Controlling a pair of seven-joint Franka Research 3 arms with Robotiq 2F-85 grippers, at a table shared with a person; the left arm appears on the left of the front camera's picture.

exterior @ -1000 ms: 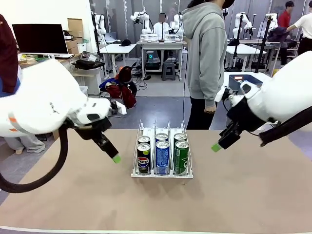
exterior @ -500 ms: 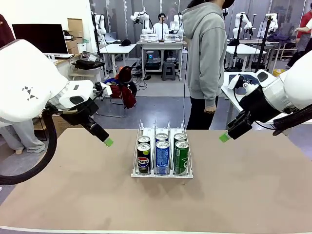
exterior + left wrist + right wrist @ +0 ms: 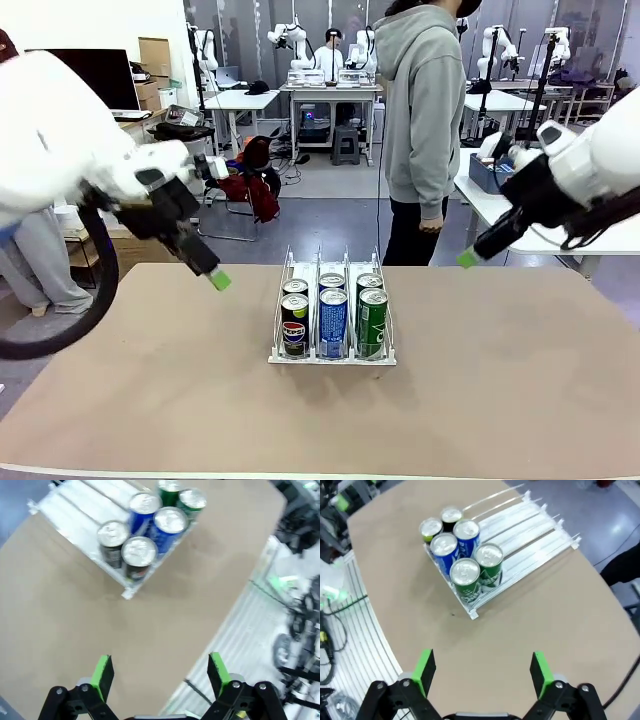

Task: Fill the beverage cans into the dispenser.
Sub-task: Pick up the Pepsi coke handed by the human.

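- Standing near the middle of the brown table [image 3: 500, 390], the dispenser [image 3: 330, 360] holds six beverage cans [image 3: 332, 300], two upright in each of its three lanes, all at the end nearest the robot.
- Its front row, from the robot's left, is a black Pepsi can [image 3: 294, 325], a blue can [image 3: 333, 322] and a green can [image 3: 372, 322]; a can of matching colour stands just behind each.
- The left gripper [image 3: 160, 675] hangs above the table, left of the dispenser and well apart from it, jaws spread wide, with nothing between its green pads [image 3: 102, 672].
- The right gripper [image 3: 482, 672] hangs off to the right, equally wide and empty.
- A person [image 3: 425, 110] in a grey hoodie stands at the far edge.
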